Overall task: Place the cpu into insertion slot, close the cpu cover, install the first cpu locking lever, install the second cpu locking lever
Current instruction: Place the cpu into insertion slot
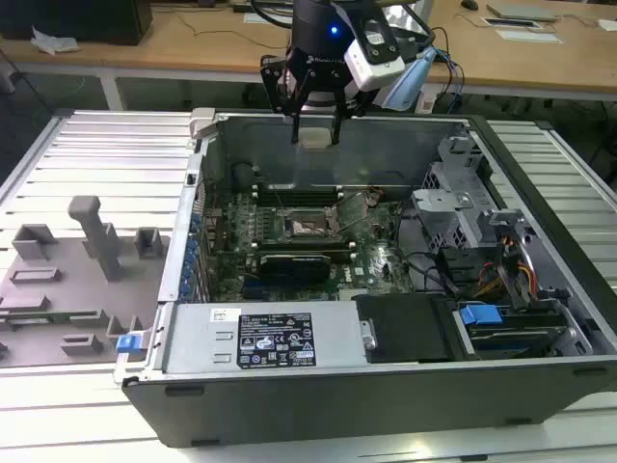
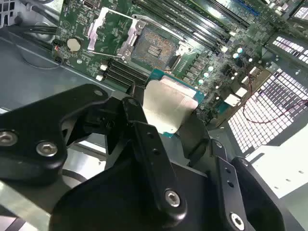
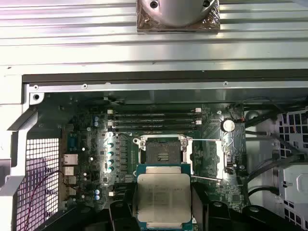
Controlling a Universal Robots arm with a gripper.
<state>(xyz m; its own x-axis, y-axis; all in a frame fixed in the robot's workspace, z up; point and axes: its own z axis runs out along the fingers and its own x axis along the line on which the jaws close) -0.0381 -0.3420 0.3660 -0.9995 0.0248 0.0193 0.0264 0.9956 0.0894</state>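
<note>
The slatted metal table (image 1: 96,145) carried an open computer case (image 1: 386,395) with its motherboard (image 3: 96,144) exposed. Above the motherboard in the exterior view, the pincer (image 1: 315,133) hung with its two fingers drawn in on opposite edges of the cpu (image 3: 162,197), holding it flat with the metal top facing the first wrist camera. The chip was in the air, well above the board and roughly over the insertion slot (image 3: 162,155).

By my reading, none of the four steps was complete. The slot lay bare with its pin field showing, the cpu cover (image 2: 95,34) stood swung open beside it, and a wire lever (image 3: 207,140) looked unlatched.

A printed label (image 1: 275,342) sat on the grey unit at the case's near edge, its text too small to make out. The markings on the chip's top were equally illegible.
</note>
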